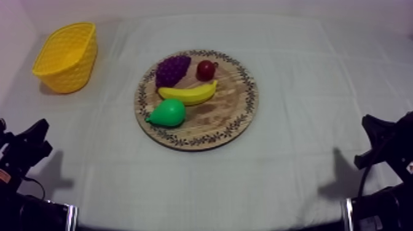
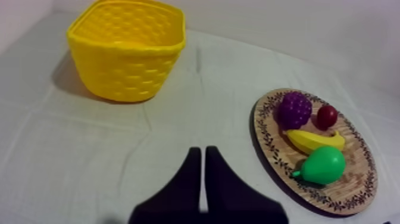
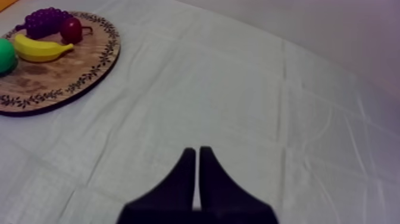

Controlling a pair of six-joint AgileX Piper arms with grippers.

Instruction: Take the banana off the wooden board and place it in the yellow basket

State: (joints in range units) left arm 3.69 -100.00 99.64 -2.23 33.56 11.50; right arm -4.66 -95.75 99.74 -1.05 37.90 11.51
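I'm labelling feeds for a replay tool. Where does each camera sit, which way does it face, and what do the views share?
Top: above the table, slanting down on the board with the banana, basket beyond; left arm and right arm low at the sides.
Left wrist: on the left arm, facing basket and board over its shut left pincer.
Right wrist: on the right arm, facing the board across the table over its shut right pincer.
Shared: board and banana in all three; basket in top and left wrist.
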